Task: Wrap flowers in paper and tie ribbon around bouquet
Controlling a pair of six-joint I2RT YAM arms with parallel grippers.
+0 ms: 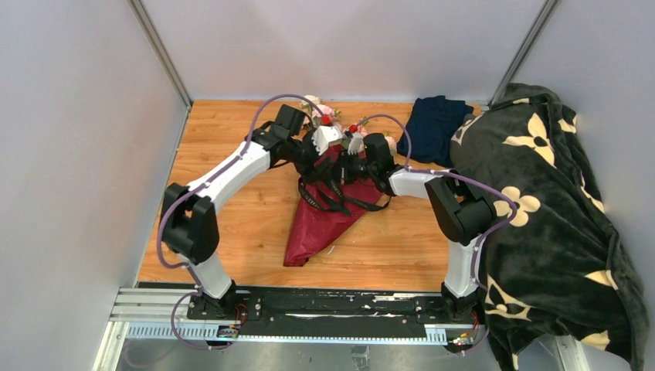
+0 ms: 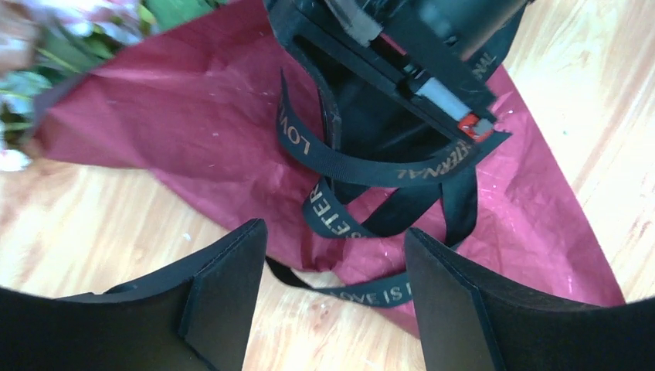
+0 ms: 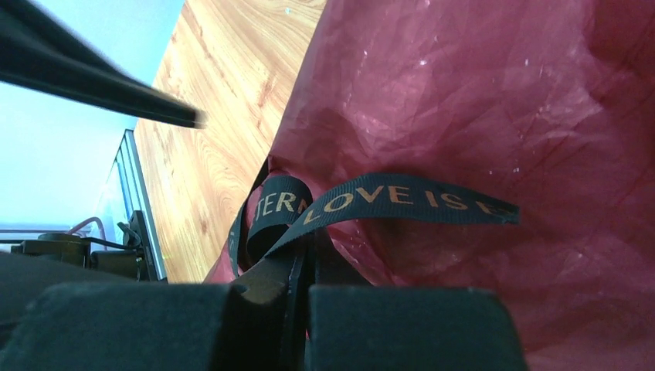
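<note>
Over the wide end of the paper [image 2: 193, 100], my left gripper [image 2: 334, 232] stands wide apart with nothing between its fingers. Loops of the ribbon [image 2: 363, 174] lie on the paper just beyond them. Close by, my right gripper [image 3: 301, 282] is pinched tight on the ribbon. The flowers [image 2: 46, 31] poke out at the paper's wide end.

Orange-brown wooden tabletop [image 1: 224, 232] under the left pincer [image 2: 336, 290], evenly lit. Pale grey walls [image 1: 340, 46] close in beyond it and on either side, with metal posts [image 1: 158, 50] in the far corners. Right of the right pincer [image 3: 297, 305] and a little beyond: a folded navy cloth [image 1: 436, 127], then a dark flowered blanket [image 1: 556, 209].
</note>
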